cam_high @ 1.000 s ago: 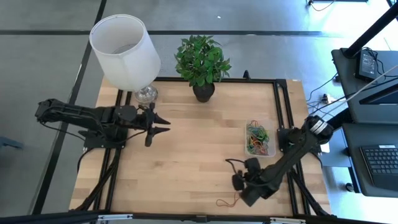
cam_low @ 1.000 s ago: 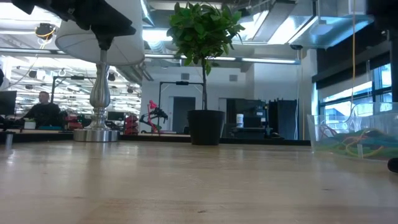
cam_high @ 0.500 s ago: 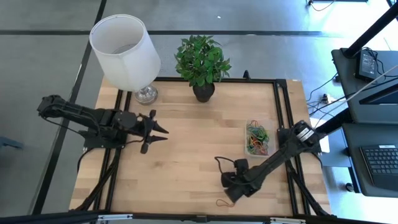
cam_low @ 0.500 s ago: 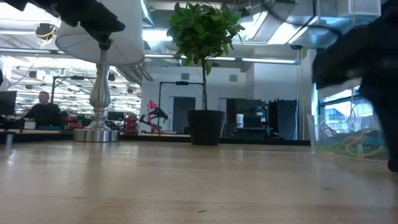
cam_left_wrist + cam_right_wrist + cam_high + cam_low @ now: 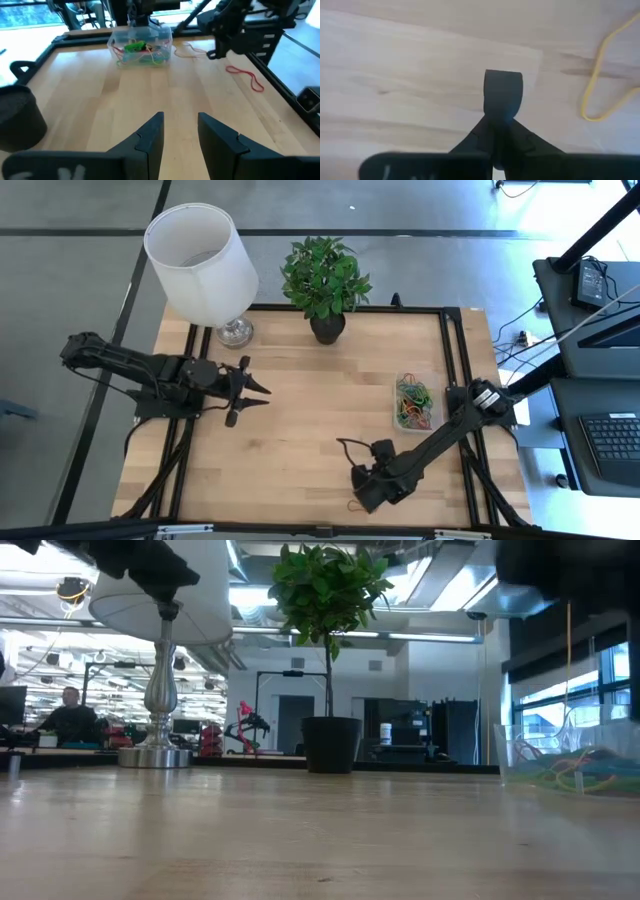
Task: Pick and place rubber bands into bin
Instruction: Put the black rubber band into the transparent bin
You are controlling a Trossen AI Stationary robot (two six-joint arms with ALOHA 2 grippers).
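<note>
The clear bin [image 5: 413,402] stands at the table's right and holds several coloured rubber bands [image 5: 142,47]. In the left wrist view a red rubber band [image 5: 245,77] and a yellow one [image 5: 192,48] lie loose on the wood. My right gripper [image 5: 362,496] points down close to the near edge, between these two bands. Its fingers [image 5: 503,92] are shut, nothing shows between them, and the yellow band [image 5: 605,80] lies off to one side. My left gripper [image 5: 255,391] hangs open over the table's left part.
A potted plant [image 5: 325,280] and a lamp with a white shade [image 5: 200,260] stand along the far edge. Bare wood lies between the two arms. Black frame rails [image 5: 455,370] run beside the bin.
My right gripper has travelled toward the table's left edge and sunk a little, and now stands over the spot beside the red band. My left gripper has swung slightly toward the near edge and is still moving.
</note>
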